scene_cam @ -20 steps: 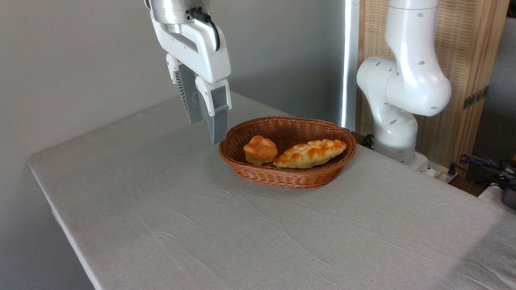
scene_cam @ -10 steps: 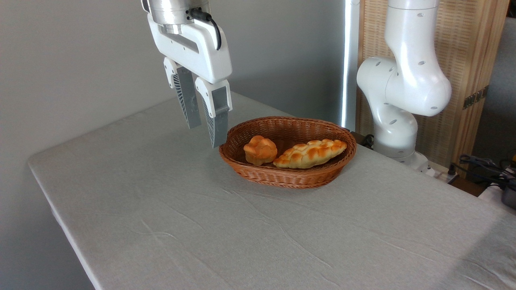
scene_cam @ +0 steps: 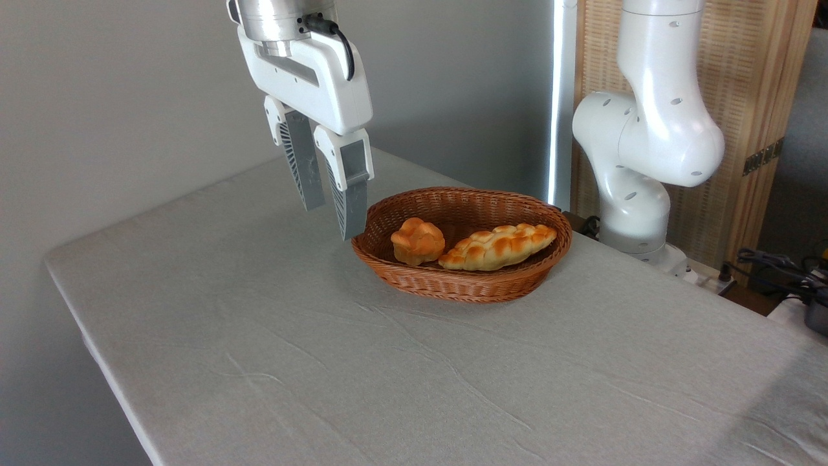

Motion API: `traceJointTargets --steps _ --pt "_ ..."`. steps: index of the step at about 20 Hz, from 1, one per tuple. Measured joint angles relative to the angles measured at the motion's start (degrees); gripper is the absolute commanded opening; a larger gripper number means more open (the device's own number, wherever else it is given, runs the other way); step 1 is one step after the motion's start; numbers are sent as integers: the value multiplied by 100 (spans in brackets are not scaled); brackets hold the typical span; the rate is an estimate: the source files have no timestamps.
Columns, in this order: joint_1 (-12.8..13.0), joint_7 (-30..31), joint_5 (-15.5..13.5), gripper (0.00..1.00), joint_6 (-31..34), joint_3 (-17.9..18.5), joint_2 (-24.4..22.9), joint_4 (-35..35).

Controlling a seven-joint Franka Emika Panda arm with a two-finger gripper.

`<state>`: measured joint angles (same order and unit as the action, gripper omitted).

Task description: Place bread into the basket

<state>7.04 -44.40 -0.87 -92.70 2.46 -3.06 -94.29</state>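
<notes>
Grey wall behind, wood-slat screen at right rear. Table under a pale grey cloth, lightly wrinkled, takes up most of the view. My arm's white base and lower links stand at the table's far right edge, with a tangle of dark cables just beyond them.

Basket sits on the table toward the far side: oval, shallow, reddish-brown wicker, thick braided rim. Bread lies inside it, in the right half, long axis running roughly along the basket's length, right tip propped up near the rim. It's a long braided loaf, pointed ends, golden-brown on the raised plaits, pale along the sides and in the creases, about half as long as the basket. Small round knotted bun, orange-brown, also in the basket, left half, just beside the loaf's left tip; whether they touch I can't tell.

My end effector hangs above the table just left of the basket's left rim, pointing down with a slight tilt. Fingers fully open, nothing between them, not touching basket or bread.
</notes>
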Motion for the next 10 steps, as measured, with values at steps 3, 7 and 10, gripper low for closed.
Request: traceJointTargets --steps 3,7,10 --pt "-8 0 0 100 0 -37 3 0" --pt "-47 8 5 100 0 -131 24 0" --pt "-96 8 7 100 21 -144 28 -1"
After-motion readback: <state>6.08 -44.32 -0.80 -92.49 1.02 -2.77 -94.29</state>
